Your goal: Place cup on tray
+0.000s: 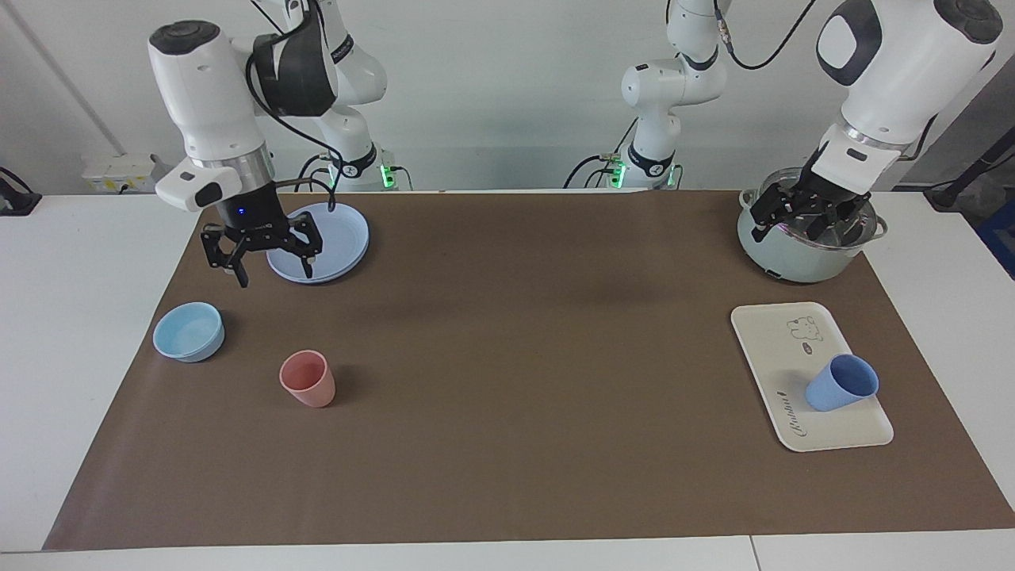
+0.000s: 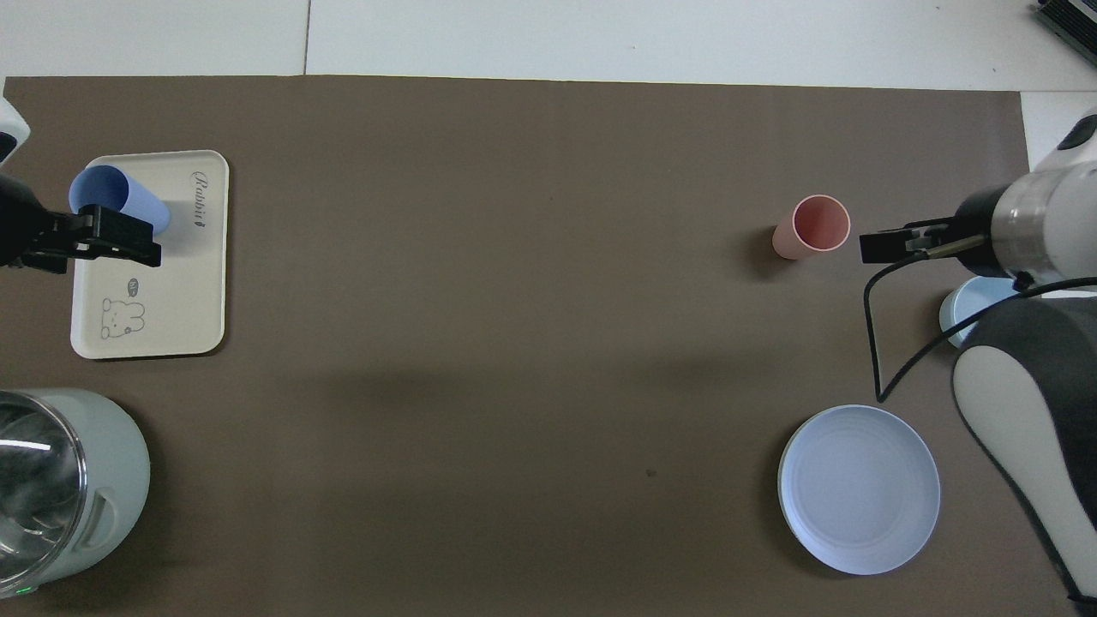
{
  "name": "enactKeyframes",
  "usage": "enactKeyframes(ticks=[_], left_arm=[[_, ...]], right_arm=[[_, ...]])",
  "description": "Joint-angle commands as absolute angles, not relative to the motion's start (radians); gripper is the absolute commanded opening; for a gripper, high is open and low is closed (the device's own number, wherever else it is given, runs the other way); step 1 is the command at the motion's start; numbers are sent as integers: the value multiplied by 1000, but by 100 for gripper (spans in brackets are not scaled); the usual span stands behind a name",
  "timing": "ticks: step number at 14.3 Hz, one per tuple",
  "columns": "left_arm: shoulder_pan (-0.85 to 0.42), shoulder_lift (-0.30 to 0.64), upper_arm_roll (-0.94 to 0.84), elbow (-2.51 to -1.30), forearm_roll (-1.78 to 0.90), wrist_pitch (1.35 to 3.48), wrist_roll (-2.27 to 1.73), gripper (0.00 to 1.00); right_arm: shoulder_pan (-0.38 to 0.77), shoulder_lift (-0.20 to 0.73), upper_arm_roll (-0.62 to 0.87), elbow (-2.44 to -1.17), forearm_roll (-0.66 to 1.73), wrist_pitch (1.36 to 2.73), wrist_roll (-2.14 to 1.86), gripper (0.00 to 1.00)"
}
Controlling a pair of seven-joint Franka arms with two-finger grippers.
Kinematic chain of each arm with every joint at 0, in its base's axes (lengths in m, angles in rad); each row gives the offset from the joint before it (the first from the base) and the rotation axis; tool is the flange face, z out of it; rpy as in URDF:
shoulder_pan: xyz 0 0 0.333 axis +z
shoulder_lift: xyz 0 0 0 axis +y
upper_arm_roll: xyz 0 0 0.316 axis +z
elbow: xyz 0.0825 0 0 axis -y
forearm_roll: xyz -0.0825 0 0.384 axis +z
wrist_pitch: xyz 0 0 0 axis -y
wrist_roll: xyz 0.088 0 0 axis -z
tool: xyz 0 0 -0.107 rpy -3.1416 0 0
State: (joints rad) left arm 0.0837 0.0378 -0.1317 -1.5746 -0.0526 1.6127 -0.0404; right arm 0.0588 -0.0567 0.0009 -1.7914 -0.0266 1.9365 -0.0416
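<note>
Across the facing view, the right gripper (image 1: 270, 262) hangs with fingers spread and empty in front of the round blue plate (image 1: 333, 238), with the shallow light-blue bowl (image 1: 189, 331) and the salmon-pink tumbler (image 1: 308, 379) farther from the robots. The small periwinkle-blue tapered plastic cup (image 1: 842, 383) stands on the flat cream-white rectangular tray (image 1: 769, 349), upright. The left gripper (image 1: 809, 218), spread and empty in front of the pale-green glass-lidded pot (image 1: 781, 258), is the nearer arm; placement appears complete.
</note>
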Motion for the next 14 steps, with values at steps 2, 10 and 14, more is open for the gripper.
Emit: enactKeyframes(ticks=[2, 10, 14], left_arm=[[86, 2, -126, -1617, -49, 1621, -35, 100], [81, 18, -127, -1574, 35, 1618, -35, 99], [80, -3, -132, -1640, 32, 1657, -34, 100]], right_arm=[[40, -92, -11, -1660, -11, 1691, 95, 100], [9, -83, -38, -1571, 40, 1475, 77, 100], [11, -49, -41, -1546, -38, 1480, -23, 100]])
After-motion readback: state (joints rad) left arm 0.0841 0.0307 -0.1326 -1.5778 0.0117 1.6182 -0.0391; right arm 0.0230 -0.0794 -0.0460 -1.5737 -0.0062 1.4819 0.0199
